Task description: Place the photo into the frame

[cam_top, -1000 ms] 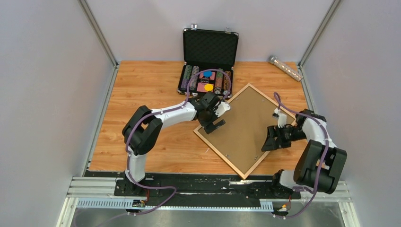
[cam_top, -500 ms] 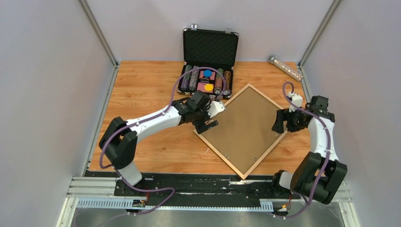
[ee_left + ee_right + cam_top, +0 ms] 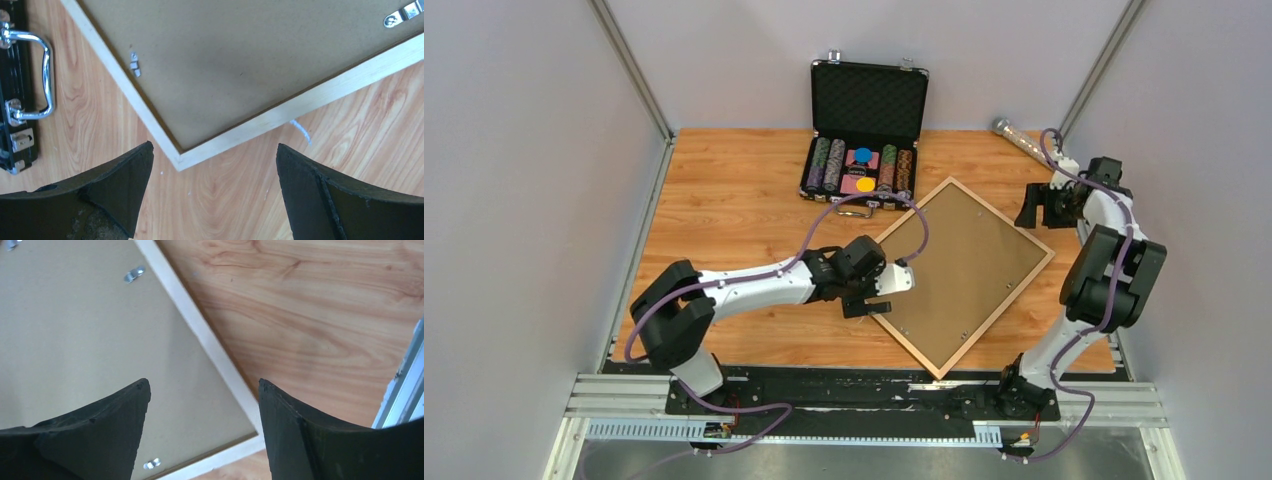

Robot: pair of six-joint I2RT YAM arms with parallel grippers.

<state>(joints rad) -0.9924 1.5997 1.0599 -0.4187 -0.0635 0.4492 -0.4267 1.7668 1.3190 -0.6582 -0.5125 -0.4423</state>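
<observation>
White tubular arm links (image 3: 754, 285), black joint housings (image 3: 669, 325), looping purple cables (image 3: 921, 222), scuffed matte-black wedge-shaped gripper fingers (image 3: 100, 200).

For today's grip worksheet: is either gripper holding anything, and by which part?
Nothing is held. The left gripper and right gripper both hang open over corners of the frame.
</observation>
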